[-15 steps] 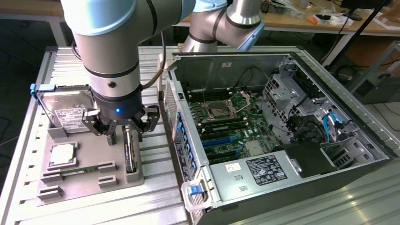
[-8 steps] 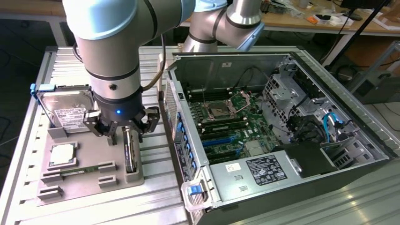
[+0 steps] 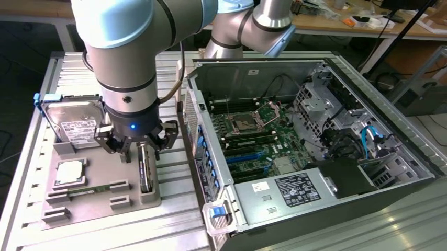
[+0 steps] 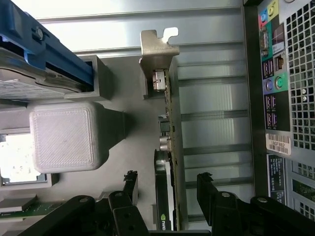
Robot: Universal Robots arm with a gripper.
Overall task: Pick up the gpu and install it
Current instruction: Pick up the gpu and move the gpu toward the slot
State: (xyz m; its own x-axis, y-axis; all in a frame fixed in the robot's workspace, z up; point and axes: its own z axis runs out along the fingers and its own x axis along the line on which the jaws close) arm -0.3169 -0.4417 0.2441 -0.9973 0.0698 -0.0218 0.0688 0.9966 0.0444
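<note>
Gripper (image 3: 140,153) hung directly over the gpu (image 3: 144,175). Its fingers (image 4: 131,184) were spread wide, one to each flat face of the card. A gap showed on both sides in the wrist view, so nothing was held.

The gpu stood on its long edge in a slot of the grey fixture tray (image 3: 77,209), its silver bracket (image 4: 156,54) at the far end from the fingers. Judged reason: standing edge-up leaves both faces free, so the fingers can come down astride the card and close across its thin dimension.

The tray lay on the ribbed metal counter (image 3: 175,225), at about nine o'clock from the open computer case (image 3: 391,178) in the exterior view. It also carried these items:
- Hard drive (image 3: 73,125) in a blue frame, at roughly eleven o'clock from the gpu.
- Processor chip (image 3: 70,171), at nine o'clock from it.
- Memory stick (image 3: 87,191), at about eight o'clock from it.

Each sat in its own pocket, well apart from the card, so the fingers had room on both sides.

The case lay on its side with the panel off and the motherboard (image 3: 258,136) facing up. The blue expansion slots (image 3: 244,157) showed no card. Judged progress: pick-up not yet made, install not begun.
</note>
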